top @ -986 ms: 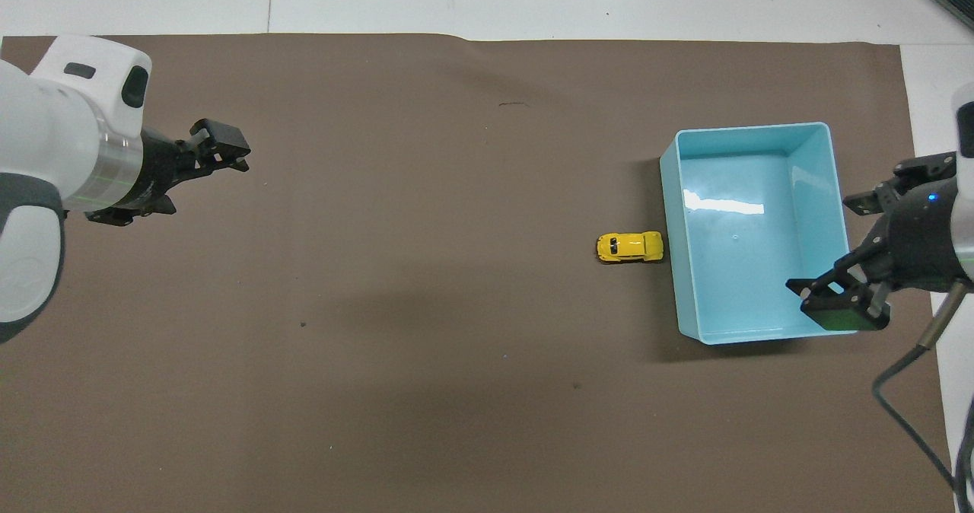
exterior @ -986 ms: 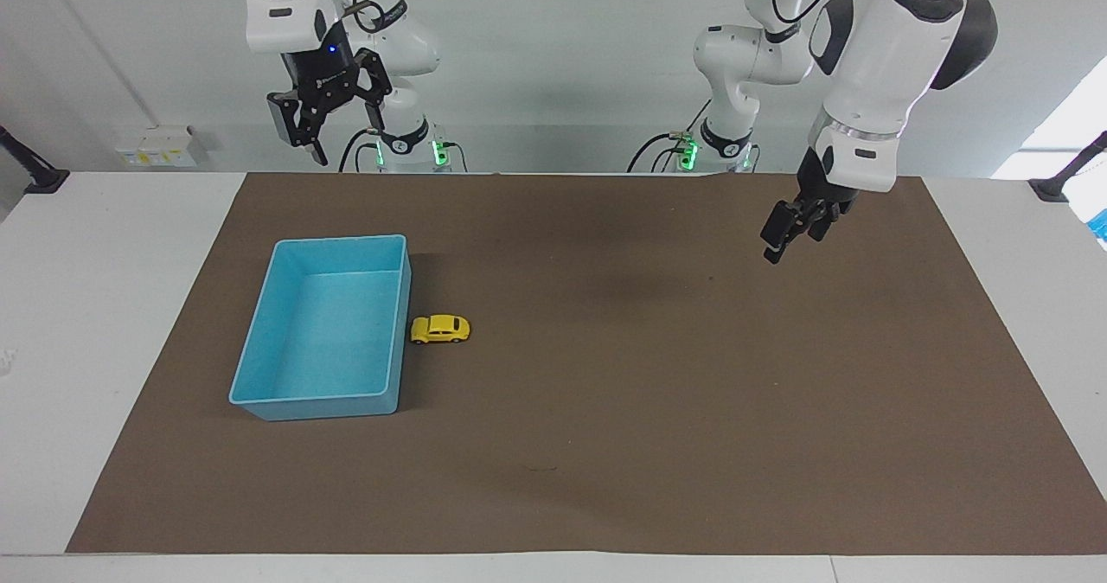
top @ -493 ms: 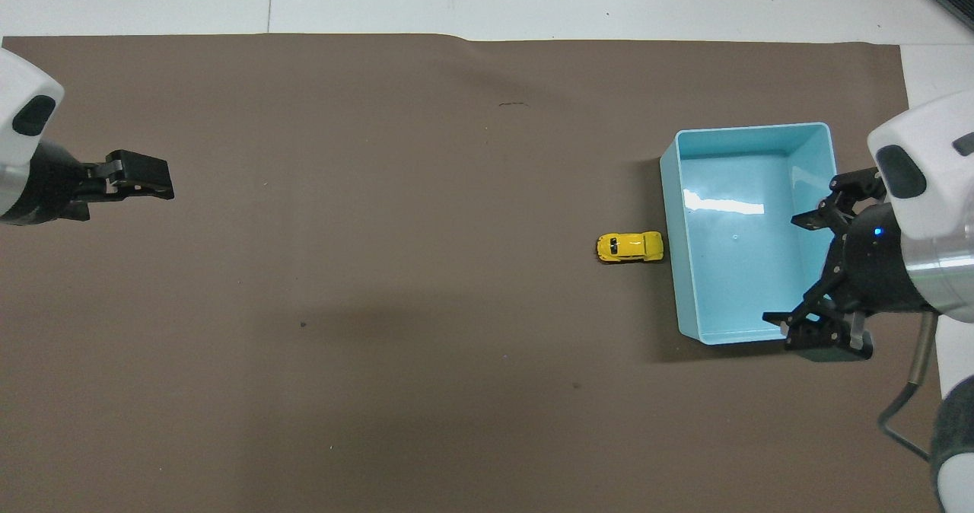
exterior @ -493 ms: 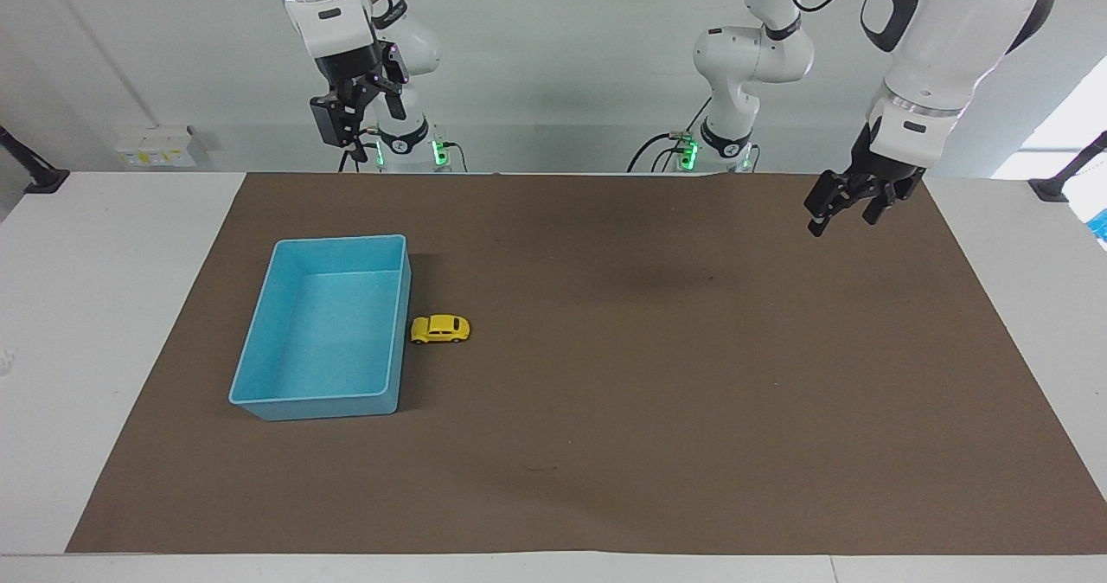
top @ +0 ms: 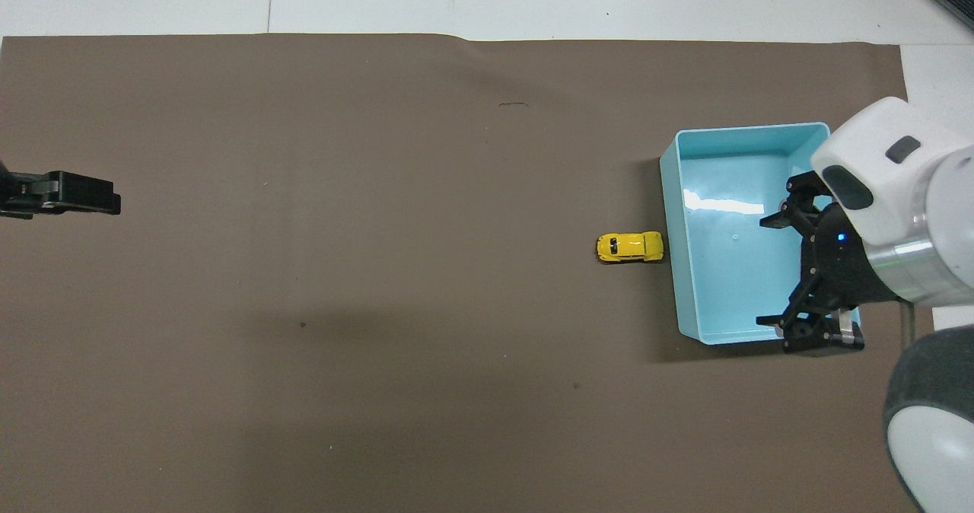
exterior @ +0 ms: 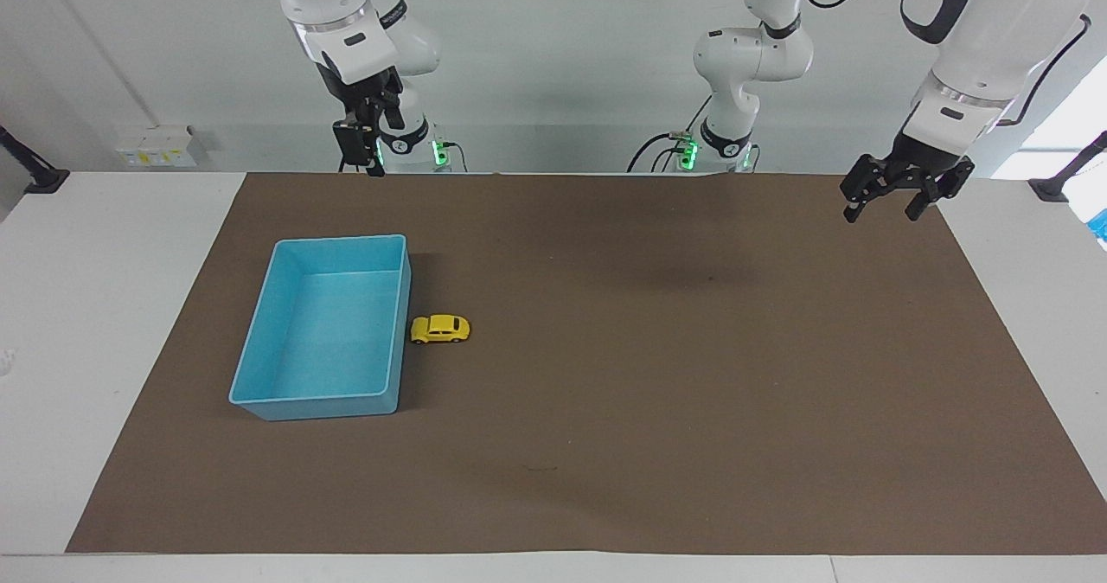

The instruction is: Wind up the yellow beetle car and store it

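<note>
The yellow beetle car stands on the brown mat, right beside the long wall of the blue bin, on the side toward the left arm's end. The bin holds nothing. My right gripper is open and empty, raised high over the mat's edge by the robots, and in the overhead view it covers the bin's near corner. My left gripper is open and empty, raised over the mat's corner at the left arm's end, a long way from the car.
The brown mat covers most of the white table. A small white box sits at the table's edge toward the right arm's end.
The left gripper has risen and drawn back toward the left arm's end of the table. The right gripper has swung in toward the bin's near end and turned. The car and bin have not moved.
</note>
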`<state>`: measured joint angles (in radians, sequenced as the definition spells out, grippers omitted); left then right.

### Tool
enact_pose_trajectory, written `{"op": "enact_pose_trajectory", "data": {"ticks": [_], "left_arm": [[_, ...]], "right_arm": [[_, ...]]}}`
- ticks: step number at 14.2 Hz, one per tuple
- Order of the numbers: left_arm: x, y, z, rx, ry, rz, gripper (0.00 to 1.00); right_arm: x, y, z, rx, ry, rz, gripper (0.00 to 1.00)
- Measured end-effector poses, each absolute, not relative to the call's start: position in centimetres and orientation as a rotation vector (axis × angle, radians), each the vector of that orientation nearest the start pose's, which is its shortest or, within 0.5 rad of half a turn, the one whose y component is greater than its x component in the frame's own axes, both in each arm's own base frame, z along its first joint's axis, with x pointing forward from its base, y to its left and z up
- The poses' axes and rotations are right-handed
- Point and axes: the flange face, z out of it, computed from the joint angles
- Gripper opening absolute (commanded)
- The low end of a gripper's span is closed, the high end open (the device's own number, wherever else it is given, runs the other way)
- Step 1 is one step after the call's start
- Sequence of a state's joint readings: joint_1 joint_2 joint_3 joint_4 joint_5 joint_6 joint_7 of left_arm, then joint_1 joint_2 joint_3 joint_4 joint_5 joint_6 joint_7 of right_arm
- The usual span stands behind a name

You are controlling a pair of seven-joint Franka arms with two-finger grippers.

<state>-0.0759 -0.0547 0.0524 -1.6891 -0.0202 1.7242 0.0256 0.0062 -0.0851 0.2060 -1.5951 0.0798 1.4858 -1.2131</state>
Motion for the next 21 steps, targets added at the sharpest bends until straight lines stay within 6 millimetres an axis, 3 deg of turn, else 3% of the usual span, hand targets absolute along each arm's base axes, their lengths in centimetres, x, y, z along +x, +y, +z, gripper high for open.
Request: {"op": "enact_pose_trajectory", "data": {"ticks": [4,8,11,16,21], "left_arm": [[54.6,-0.2,62.7,-3.145,0.23,-0.173,1.0],[53.8,-1.3,65.5,-3.138,0.284,-0.185,1.0],[53.5,-2.5,65.4,-3.138,0.319,-0.147,1.0],[53.1,-2.5,65.0,-3.143,0.319,-0.082,1.0],[53.0,-2.5,64.8,-3.144,0.316,-0.071,1.0]], "right_arm": [[51.2,13.3,63.5,-2.258,-2.058,0.024,1.0],[52.7,13.8,60.9,-2.182,-2.106,0.055,1.0],[53.9,14.2,58.9,-2.153,-2.132,0.074,1.0],[53.9,14.8,57.6,-2.143,-2.145,0.094,1.0],[54.3,14.8,54.2,-2.155,-2.147,0.083,1.0]]}}
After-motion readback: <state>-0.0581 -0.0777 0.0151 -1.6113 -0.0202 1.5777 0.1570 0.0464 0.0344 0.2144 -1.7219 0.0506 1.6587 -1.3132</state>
